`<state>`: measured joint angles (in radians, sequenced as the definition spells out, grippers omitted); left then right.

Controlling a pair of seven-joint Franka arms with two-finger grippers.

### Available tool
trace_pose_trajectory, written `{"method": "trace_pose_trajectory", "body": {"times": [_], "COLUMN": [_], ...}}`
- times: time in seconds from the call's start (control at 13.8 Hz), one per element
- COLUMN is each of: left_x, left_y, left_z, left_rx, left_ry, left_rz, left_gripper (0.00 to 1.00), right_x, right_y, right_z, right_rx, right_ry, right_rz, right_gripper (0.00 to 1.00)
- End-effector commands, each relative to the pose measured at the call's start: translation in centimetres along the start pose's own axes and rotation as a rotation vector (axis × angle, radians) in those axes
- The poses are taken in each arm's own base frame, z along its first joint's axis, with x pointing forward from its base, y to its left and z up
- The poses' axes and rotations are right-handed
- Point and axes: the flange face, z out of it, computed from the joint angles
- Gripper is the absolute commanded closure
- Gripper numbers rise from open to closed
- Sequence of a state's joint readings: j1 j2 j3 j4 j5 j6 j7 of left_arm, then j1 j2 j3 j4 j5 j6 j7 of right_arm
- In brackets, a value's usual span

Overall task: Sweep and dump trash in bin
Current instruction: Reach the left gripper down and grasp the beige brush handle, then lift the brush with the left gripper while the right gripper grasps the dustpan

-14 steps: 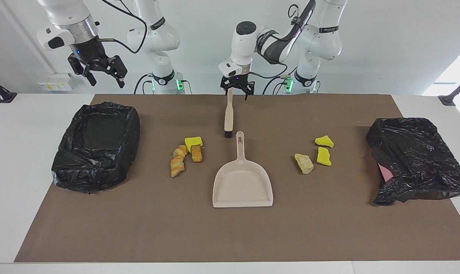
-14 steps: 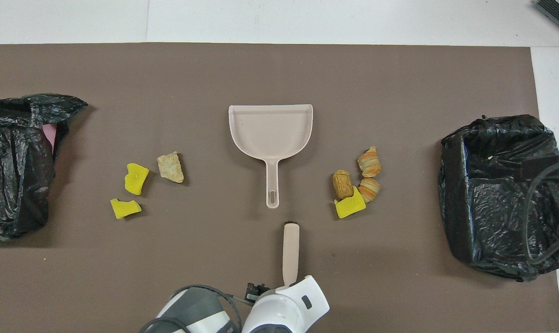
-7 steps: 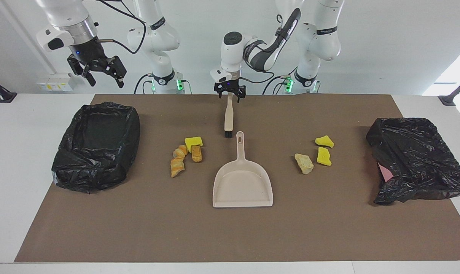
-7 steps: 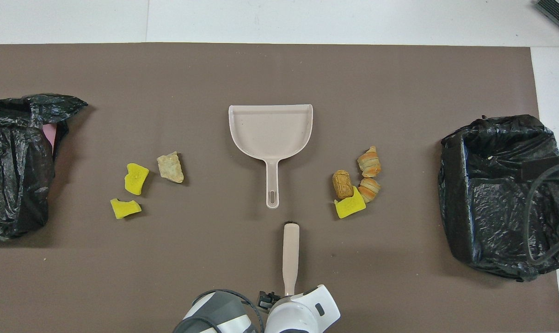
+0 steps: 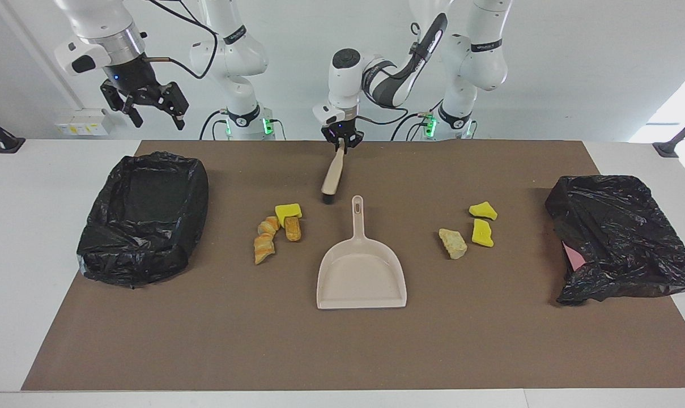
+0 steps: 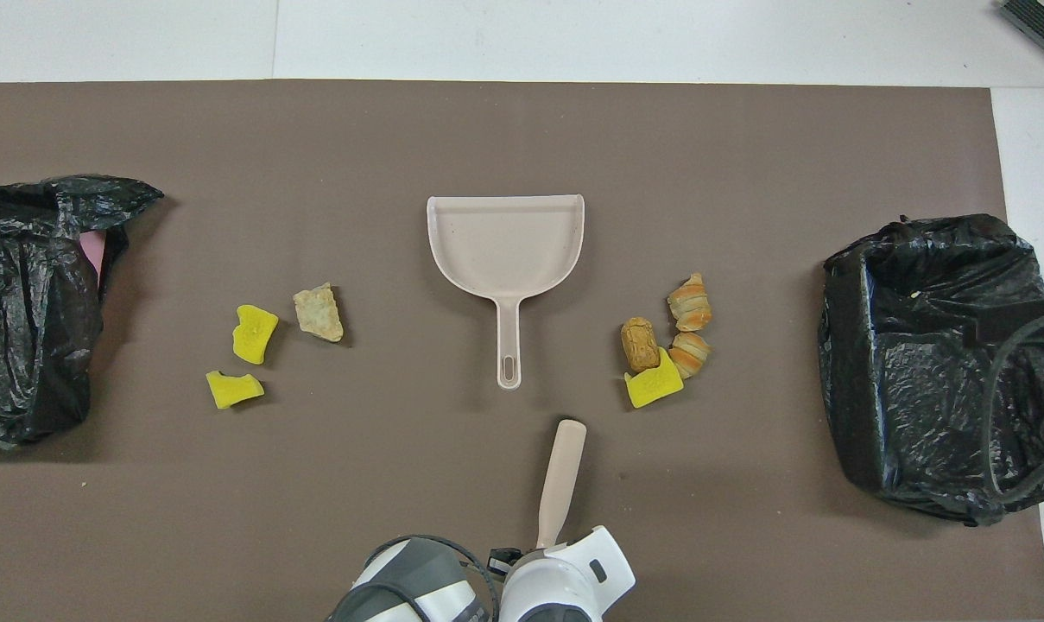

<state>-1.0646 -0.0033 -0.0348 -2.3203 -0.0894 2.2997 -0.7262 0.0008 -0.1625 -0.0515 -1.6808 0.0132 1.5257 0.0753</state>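
The left tool [image 5: 340,143] is clamped on the handle end of the beige brush [image 5: 332,175], which slants down with its bristles touching the brown mat [image 5: 342,351] near the dustpan [image 5: 361,277] handle. The right tool [image 5: 152,107] hangs with its fingers spread and empty over the black-bagged bin [image 5: 144,218] at its end of the bench. The trash lies in two groups beside the dustpan: yellow sponge and bread chunks [image 5: 277,229] toward the right arm's end, two sponge pieces and a pale chunk [image 5: 469,229] toward the left arm's end, near a second black bag [image 5: 620,238].
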Motion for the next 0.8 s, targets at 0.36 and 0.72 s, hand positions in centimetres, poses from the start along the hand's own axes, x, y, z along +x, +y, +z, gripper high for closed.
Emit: {"method": "trace_pose_trajectory", "body": {"times": [0.36,0.72], "left_x": [4.7,9.0], "left_y": [-14.2,-25.2], "left_z": [-8.0,-11.3], "left_rx": [0.08,0.076], "left_ry": [-0.146,-0.134], "left_rz": [-0.334,-0.404], "left_gripper": [1.0,1.0], "right_x": [0.6,3.1], "right_y": [-3.4,-14.5], "right_z": [2.4,8.4], "right_rx": [-0.007,-0.025], "right_ry": [-0.04,-0.044], "right_rz": [-0.06,-0.035], "right_gripper": [0.0,0.0]}}
